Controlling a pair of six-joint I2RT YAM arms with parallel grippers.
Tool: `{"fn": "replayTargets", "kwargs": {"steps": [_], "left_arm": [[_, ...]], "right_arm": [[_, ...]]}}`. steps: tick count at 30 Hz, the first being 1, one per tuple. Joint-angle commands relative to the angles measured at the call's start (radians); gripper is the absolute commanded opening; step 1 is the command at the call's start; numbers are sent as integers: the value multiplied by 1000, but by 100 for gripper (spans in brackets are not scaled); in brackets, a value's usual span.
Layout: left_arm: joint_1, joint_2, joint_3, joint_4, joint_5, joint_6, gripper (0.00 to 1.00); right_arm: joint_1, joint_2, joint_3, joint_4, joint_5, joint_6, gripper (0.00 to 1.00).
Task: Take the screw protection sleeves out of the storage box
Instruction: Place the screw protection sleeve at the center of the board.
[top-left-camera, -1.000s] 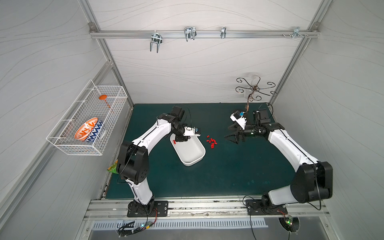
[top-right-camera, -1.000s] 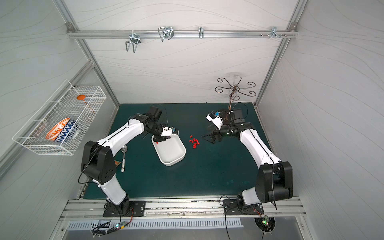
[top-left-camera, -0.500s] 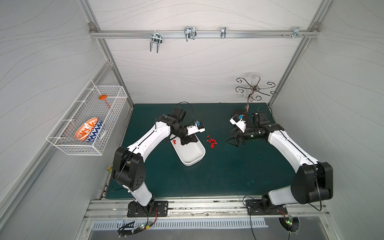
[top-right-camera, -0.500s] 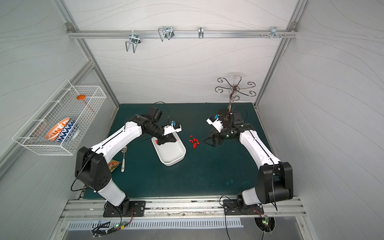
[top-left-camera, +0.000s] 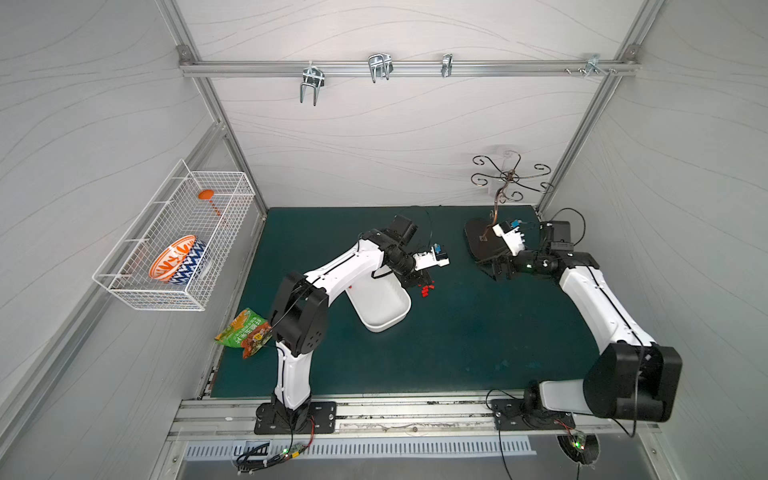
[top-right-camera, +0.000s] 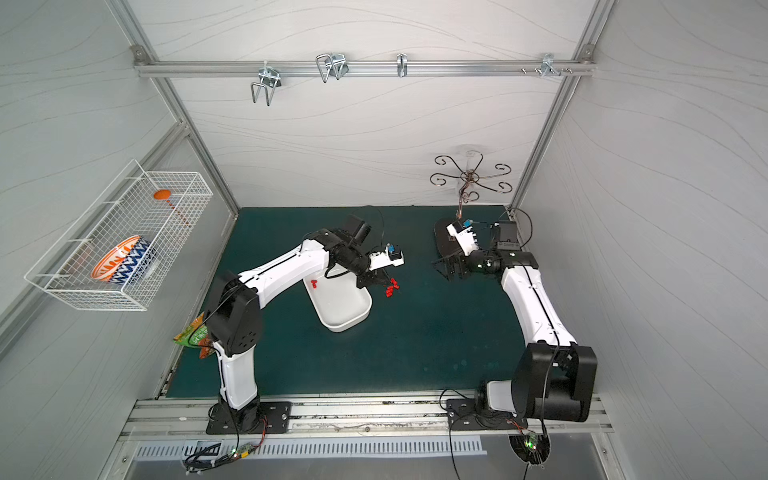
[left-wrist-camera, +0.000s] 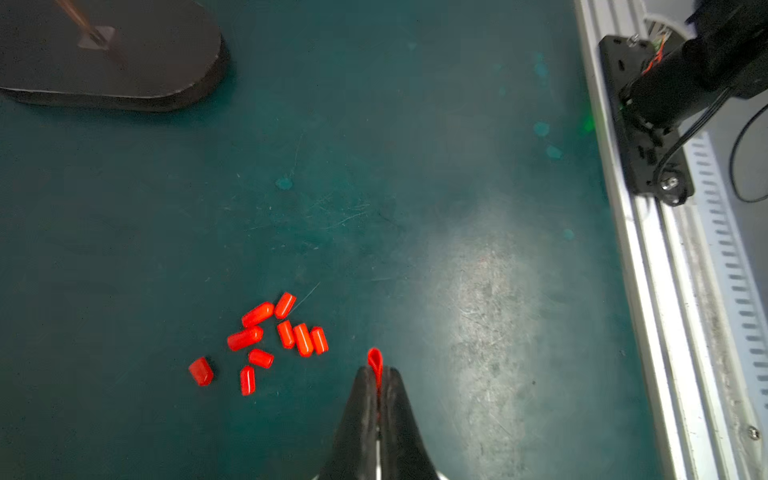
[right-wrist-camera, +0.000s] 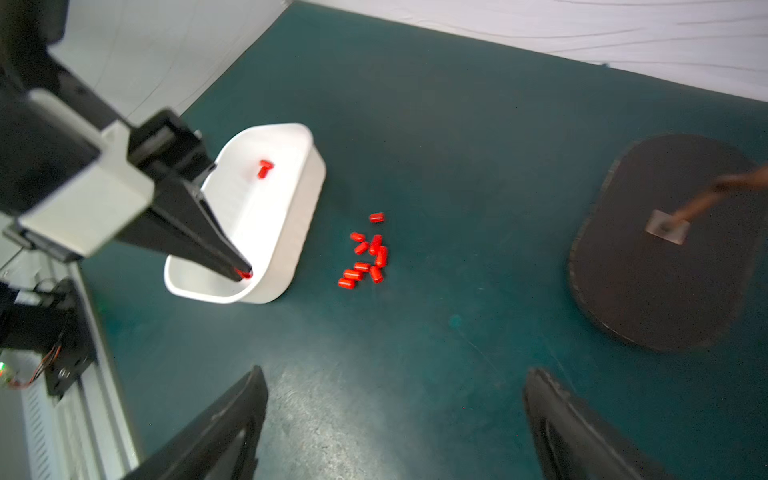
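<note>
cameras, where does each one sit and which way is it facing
Top views: high in front, looking down on the mat; left arm and right arm show whole.
Left wrist: on the left arm, looking down at the pile of sleeves; left gripper shows, shut on a sleeve.
Right wrist: on the right arm, facing the storage box; open right gripper shows.
Both wrist views share the pile and stand base.

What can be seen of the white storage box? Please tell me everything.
The storage box is a shallow white tub, seemingly smooth plastic, with rounded corners and no lid. It sits upright on the green mat, angled to its edges. Two red sleeves lie touching near one end; the visible rest is bare.
</note>
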Motion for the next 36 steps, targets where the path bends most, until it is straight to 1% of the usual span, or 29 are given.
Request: {"fn": "replayTargets", "kwargs": {"steps": [1,6,8,13,18,25,30,33,36], "left_arm": [[-16,81,89,23,-63,1,0],[-39,194,177,12,-112,14,0],[-50,226,191,15,-119,25,3],[-70,288,204,27,-193,65,8],[-72,300,221,28,-242,74,15],[-72,242,214,-8,-236,74,27],[-70,175,200,-52,-228,65,31],[-65,97,164,-83,-221,50,33],[-53,-11,41,-105,-223,27,37]], "right_arm": [[-59,-20,-14,27,22,74,99],[-83,-18,-20,31,-10,83,99],[-82,-14,-19,31,-29,86,99],[-81,-15,-20,31,-48,86,99],[-83,-20,-22,31,-61,85,99],[-81,-10,-20,28,-70,83,99],[-81,2,-20,26,-82,82,99],[-81,1,-24,27,-85,76,99],[-81,4,-22,26,-87,69,99]]}}
